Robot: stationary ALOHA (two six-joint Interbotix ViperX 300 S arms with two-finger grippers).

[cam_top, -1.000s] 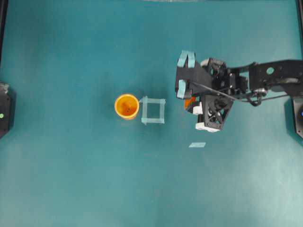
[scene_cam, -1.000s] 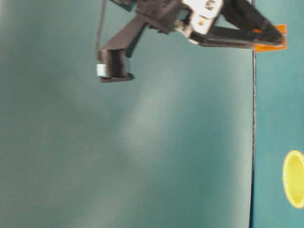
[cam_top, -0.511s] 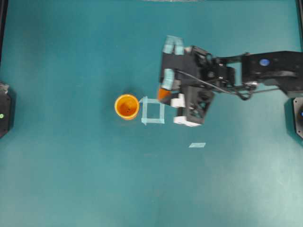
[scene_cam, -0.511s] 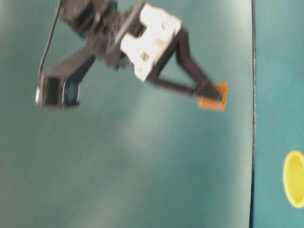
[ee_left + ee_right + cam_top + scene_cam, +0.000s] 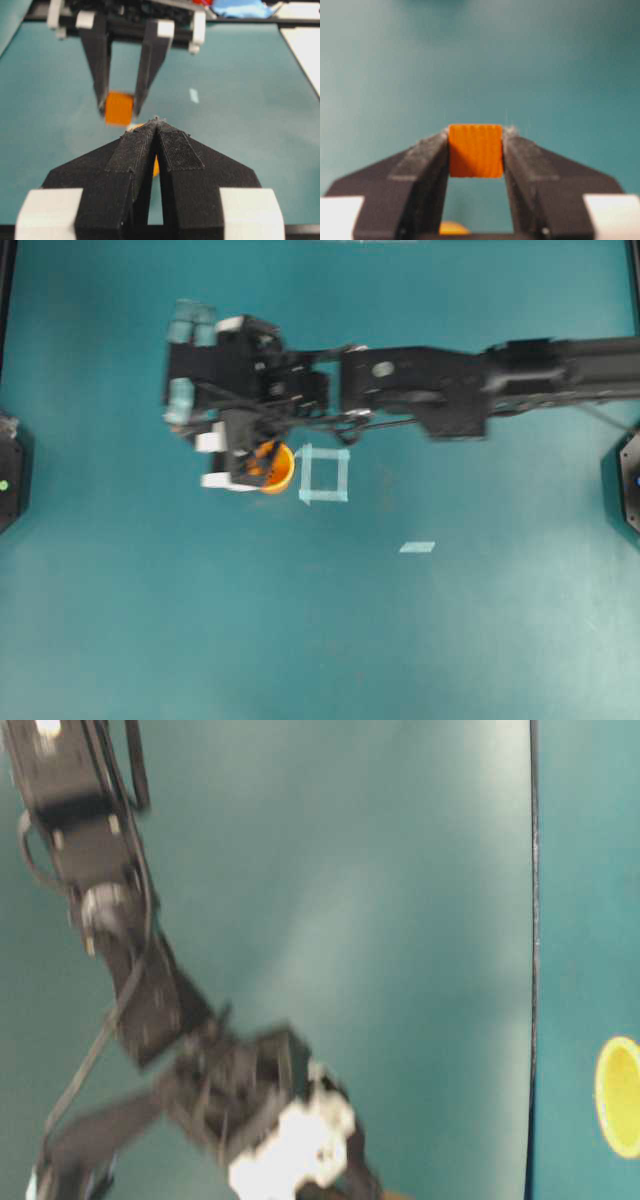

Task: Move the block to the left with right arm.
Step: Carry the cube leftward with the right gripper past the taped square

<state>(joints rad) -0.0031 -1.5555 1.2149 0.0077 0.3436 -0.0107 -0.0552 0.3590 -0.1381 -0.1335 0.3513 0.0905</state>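
The block [image 5: 475,151], a small orange cube, sits clamped between the two black fingers of my right gripper [image 5: 475,134], held above the teal table. In the left wrist view the same block [image 5: 119,108] hangs between the right gripper's fingers [image 5: 150,65], just above and beyond my left gripper [image 5: 157,123], which is shut on nothing. From overhead the right arm [image 5: 430,390] reaches far across to the left, its wrist over the yellow cup [image 5: 278,476]. The block is hidden there under the gripper body.
A pale blue tape square [image 5: 323,473] lies just right of the cup, and a short tape strip [image 5: 417,547] lies further right and nearer. The right arm's base [image 5: 630,480] stands at the right edge.
The right arm has swept left with the block, from right of the tape square to over and beyond the cup. The grip on the block is unchanged.
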